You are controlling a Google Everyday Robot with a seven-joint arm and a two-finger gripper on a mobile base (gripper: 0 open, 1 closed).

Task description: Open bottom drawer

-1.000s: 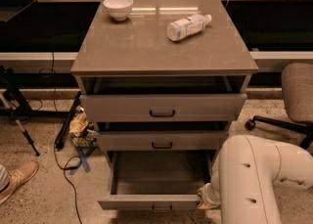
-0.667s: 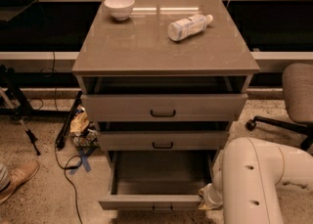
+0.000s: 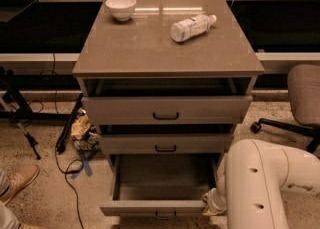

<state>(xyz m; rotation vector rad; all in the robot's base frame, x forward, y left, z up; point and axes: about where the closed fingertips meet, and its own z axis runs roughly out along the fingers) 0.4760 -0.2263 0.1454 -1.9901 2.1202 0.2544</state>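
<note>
Tan shoe [image 3: 17, 180] on the floor, far left of the gripper [image 3: 212, 204]. White bowl [image 3: 121, 7] and a plastic bottle [image 3: 192, 26] lying on its side sit on the cabinet top [image 3: 150, 53], well above and behind the gripper. Bottom drawer [image 3: 160, 178] stands pulled out, with its front panel's right end just beside the gripper. Gripper is mostly hidden by the white arm [image 3: 260, 183]; clamped or released, cannot tell. Office chair [image 3: 305, 98] is up and right of the gripper.
</note>
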